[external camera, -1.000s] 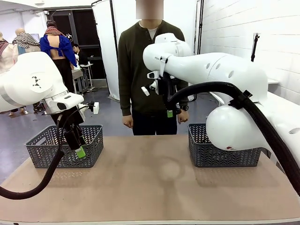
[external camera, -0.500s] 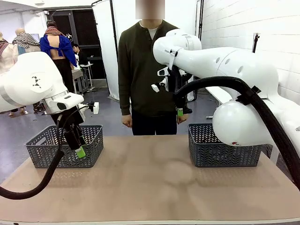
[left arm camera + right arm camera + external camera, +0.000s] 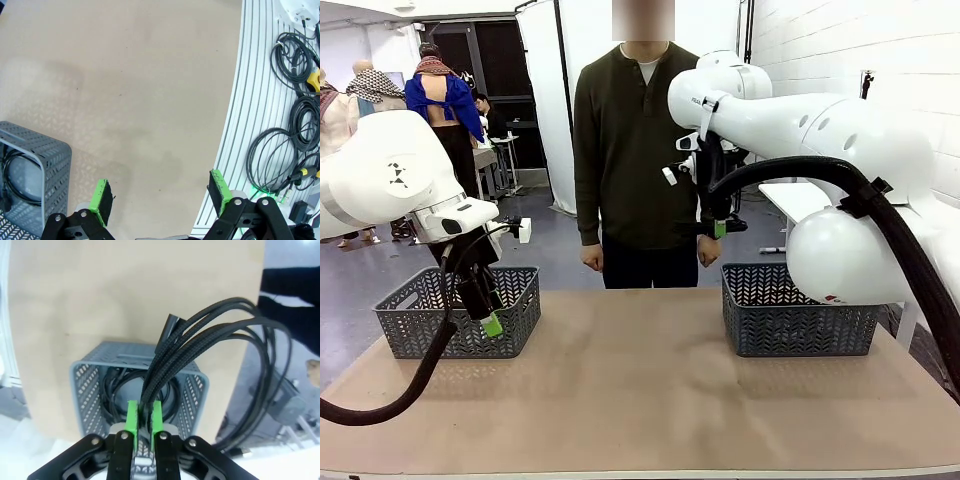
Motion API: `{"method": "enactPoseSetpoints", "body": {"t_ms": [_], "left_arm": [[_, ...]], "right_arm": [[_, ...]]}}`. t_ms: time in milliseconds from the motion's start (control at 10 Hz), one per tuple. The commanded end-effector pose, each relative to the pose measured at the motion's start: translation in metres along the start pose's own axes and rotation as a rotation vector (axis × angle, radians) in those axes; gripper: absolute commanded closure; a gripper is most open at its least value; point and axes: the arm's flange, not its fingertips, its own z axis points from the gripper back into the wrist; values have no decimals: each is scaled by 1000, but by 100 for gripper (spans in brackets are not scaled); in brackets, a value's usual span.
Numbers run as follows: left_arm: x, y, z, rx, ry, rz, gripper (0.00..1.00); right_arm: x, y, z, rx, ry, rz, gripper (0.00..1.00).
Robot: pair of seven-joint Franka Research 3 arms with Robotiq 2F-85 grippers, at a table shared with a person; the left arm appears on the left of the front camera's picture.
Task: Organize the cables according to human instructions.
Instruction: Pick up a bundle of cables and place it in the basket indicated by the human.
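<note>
In the right wrist view my right gripper (image 3: 142, 415) is shut on a looped bundle of black braided cable (image 3: 200, 335) that hangs over a grey basket (image 3: 140, 365). More black cables (image 3: 112, 385) lie coiled inside that basket. From the front, this gripper (image 3: 718, 229) hangs high above the right basket's (image 3: 800, 320) left end, close to the human (image 3: 630, 140) standing at the far side with arms down. My left gripper (image 3: 488, 318) hangs open in front of the left basket (image 3: 460, 310). Its wrist view shows a black cable (image 3: 20, 175) in that basket (image 3: 50, 160) and bare table between the fingers (image 3: 102, 200).
The brown table top (image 3: 640, 380) lies bare between the two baskets. Beyond the table edge, in the left wrist view, several dark cords with yellow plugs (image 3: 295, 115) lie on a white ribbed surface. The person's hand (image 3: 312, 370) shows at the right wrist view's edge.
My right arm has swung to the right and risen slightly, carrying the cable bundle from the table's middle toward the right basket. The left arm has stayed still.
</note>
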Motion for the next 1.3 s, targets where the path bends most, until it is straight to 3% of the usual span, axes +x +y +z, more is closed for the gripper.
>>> {"method": "enactPoseSetpoints", "body": {"t_ms": [0, 700, 1200], "left_arm": [[0, 0, 0, 9, -5, 2, 0], [0, 0, 0, 9, -5, 2, 0], [0, 0, 0, 9, -5, 2, 0]], "right_arm": [[-33, 99, -60, -5, -24, -39, 100], [-80, 127, -74, 96, 11, -60, 100], [-94, 133, -80, -59, -2, -145, 100]]}}
